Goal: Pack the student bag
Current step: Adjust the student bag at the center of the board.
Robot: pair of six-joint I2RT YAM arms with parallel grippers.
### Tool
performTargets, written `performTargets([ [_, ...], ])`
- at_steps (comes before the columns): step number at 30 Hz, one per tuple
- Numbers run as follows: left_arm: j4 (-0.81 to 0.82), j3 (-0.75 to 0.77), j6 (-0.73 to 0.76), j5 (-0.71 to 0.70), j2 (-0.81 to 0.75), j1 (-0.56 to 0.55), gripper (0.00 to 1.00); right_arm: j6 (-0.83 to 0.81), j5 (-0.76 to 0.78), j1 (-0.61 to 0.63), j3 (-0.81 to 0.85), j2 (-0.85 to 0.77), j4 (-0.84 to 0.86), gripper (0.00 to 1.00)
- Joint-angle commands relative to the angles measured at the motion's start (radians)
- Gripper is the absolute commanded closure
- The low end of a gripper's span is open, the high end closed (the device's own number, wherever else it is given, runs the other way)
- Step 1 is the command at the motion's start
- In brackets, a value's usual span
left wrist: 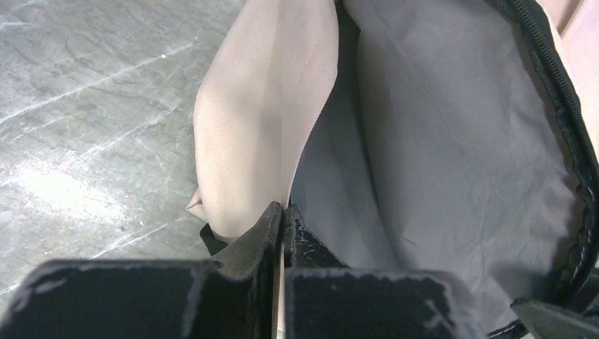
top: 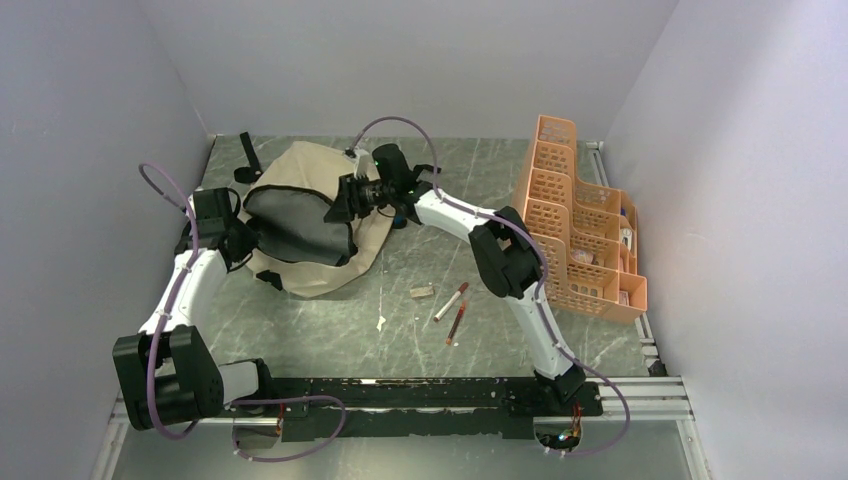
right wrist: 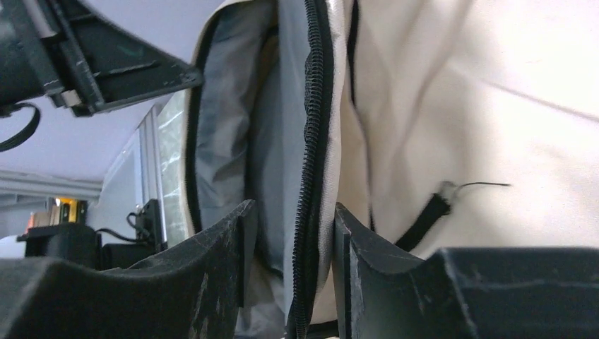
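Left claw [top: 247, 243] sits at the left edge of the student bag [top: 312, 165] in the overhead view, and the right claw [top: 337, 205] meets the bag's opening from the opposite side. You can see the bag lying on the table [top: 440, 190] with its dark grey lining [top: 295, 225] facing up. Near the bag's right side lie a small pale block [top: 421, 291], a pale pen [top: 452, 300] and a reddish pen [top: 457, 322], and well apart to the bag's right stands an orange organizer [top: 575, 215]. From the left wrist camera you see the left claw's fingers [left wrist: 254, 236] pressed together on a fold of the bag's beige fabric, with the grey lining spread just beyond the pinch. From the right wrist camera, the right claw's fingers [right wrist: 226, 240] stand apart on either side of the bag's black zipper [right wrist: 311, 141], with beige outer cloth on one side and grey lining on the other. You cannot tell whether they press on that rim or only straddle it.
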Motion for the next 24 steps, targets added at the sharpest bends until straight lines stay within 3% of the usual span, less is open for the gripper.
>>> performTargets([
  [1, -0.024, 0.031, 0.014, 0.029, -0.024, 0.009, 0.95, -0.027, -0.065, 0.037, -0.035, -0.092, 0.022, 0.55],
  [19, -0.112, -0.027, 0.012, 0.04, -0.138, 0.009, 0.95, -0.154, -0.03, 0.138, -0.139, -0.204, -0.06, 0.43],
  [21, -0.125, -0.042, 0.01, 0.043, -0.154, 0.01, 0.95, -0.163, 0.033, 0.138, -0.193, -0.263, -0.049, 0.42],
  [24, -0.14, -0.06, 0.007, 0.046, -0.171, 0.009, 0.95, -0.154, 0.249, 0.137, -0.296, -0.358, -0.011, 0.4],
])
